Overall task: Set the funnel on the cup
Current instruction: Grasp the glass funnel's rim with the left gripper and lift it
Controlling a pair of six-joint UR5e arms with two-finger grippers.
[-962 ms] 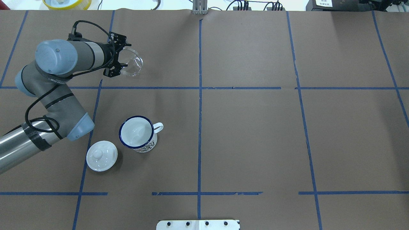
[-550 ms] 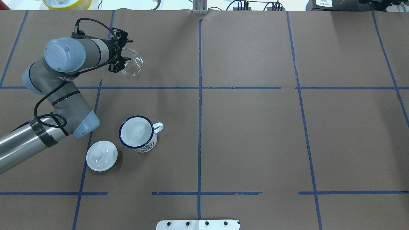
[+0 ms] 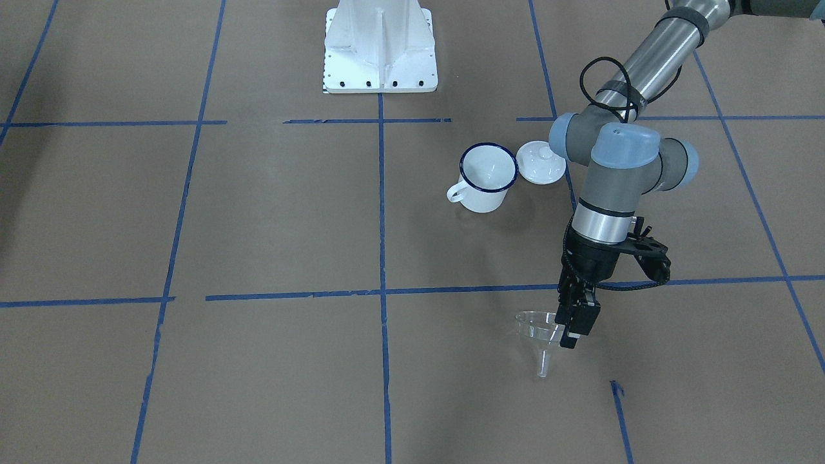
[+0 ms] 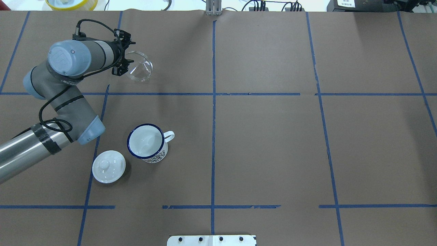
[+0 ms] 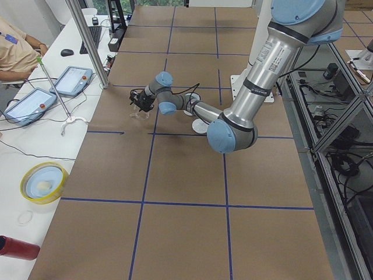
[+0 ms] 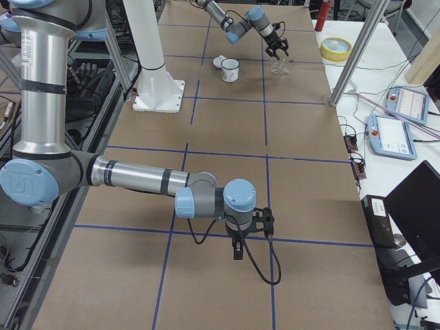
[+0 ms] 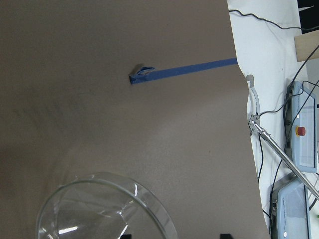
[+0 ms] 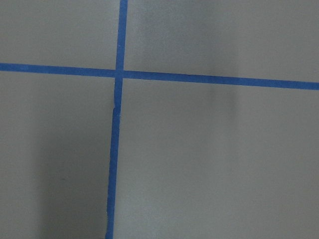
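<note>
Black-fingered left gripper point(image 3: 573, 330), lower right of my front-facing frame, is closing on the rim of the clear, wide-coned, thin-stemmed funnel point(image 3: 538, 330). The glossy white enamel cup point(image 3: 488, 175), blue-rimmed, stands well apart above. For the right gripper point(image 6: 237, 240), the fingers are open.

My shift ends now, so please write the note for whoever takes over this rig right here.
Left claw: closing on the rim of the clear funnel, stem pointing down, far from the robot.
Right claw: far from these things; open.
Enamel mug: upright, empty, white knobbed lid beside it.
Under way: grasping the funnel. Left: carry it over the mug, seat the stem inside, release.
</note>
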